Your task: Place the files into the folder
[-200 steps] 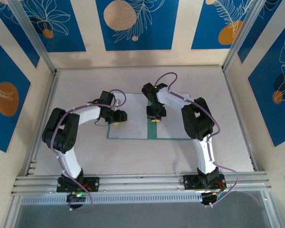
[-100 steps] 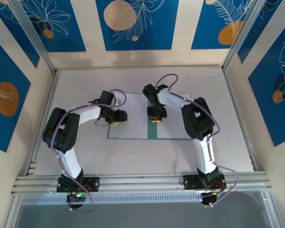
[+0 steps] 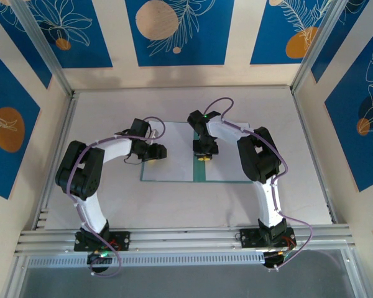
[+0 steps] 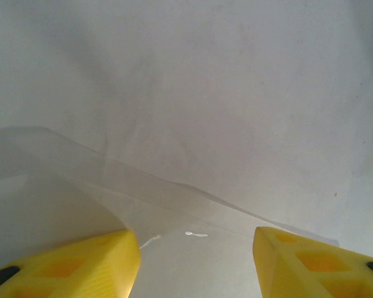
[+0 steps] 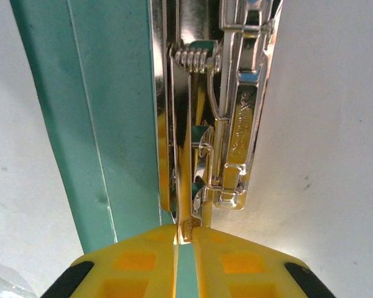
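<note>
1. The teal folder (image 3: 199,174) lies open and flat in the middle of the worktop (image 3: 174,208), its spine a green strip running away from the arm bases.
2. One white sheet (image 3: 174,166) covers the left leaf. A second sheet (image 3: 225,169) lies on the right leaf, its far side tucked under the right arm (image 3: 258,158).
3. The left pincer (image 3: 153,153) hangs over the left-hand sheet, near its outer edge. From the left wrist, its yellow fingers (image 4: 68,264) stand well apart with only paper beyond them, gripping nothing. I cannot tell whether they touch the paper.
4. In that same view a paper edge crosses on a slant, and a sliver of teal shows at the far right.
5. The right pincer (image 3: 202,156) is down on the spine. From the right wrist, its fingertips are pinched almost together on a thin lever of the silver clip (image 5: 233,124). The clip runs beside the teal card, with white paper on both sides.
</note>
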You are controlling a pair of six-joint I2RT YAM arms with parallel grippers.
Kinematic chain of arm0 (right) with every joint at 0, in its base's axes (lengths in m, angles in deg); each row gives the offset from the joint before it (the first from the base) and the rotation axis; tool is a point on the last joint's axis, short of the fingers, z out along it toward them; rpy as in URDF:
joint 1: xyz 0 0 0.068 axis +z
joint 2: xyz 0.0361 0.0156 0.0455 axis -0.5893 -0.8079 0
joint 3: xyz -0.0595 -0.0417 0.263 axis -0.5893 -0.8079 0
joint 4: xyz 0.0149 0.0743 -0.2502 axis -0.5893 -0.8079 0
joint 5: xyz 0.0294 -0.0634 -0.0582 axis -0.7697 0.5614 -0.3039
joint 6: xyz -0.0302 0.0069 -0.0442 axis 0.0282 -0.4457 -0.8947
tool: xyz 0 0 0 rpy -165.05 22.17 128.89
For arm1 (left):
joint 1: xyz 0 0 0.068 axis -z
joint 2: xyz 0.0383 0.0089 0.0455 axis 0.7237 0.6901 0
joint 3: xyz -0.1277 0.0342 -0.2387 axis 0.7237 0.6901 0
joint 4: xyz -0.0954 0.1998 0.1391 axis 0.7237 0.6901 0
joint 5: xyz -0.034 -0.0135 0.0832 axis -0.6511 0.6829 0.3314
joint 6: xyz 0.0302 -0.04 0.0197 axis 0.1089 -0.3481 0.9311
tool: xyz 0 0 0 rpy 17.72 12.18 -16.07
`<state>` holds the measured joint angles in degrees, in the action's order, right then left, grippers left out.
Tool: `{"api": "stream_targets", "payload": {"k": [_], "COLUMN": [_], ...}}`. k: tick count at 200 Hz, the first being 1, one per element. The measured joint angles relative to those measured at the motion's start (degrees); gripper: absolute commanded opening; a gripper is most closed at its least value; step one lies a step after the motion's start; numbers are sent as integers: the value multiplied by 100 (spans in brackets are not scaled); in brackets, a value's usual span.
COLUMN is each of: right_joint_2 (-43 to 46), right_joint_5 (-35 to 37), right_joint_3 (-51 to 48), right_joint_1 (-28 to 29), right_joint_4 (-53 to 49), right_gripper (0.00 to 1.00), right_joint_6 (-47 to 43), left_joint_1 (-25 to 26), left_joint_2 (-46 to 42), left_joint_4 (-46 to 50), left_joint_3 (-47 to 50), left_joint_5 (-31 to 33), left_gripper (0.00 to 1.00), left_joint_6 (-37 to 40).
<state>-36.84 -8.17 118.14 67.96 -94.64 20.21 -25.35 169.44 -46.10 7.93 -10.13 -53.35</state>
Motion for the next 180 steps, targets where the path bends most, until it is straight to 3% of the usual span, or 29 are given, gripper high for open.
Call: {"api": "stream_targets", "payload": {"k": [180], "right_joint_2": [-162], "right_joint_5": [13], "right_joint_3": [216], "right_joint_1": [55], "right_joint_4": [-173], "right_gripper": [21], "right_joint_6": [-85], "left_joint_1": [2], "left_joint_2": [46], "left_joint_4": [118], "left_joint_3": [-92], "left_joint_5": [0], "left_gripper": [55], "left_joint_6": [0]}}
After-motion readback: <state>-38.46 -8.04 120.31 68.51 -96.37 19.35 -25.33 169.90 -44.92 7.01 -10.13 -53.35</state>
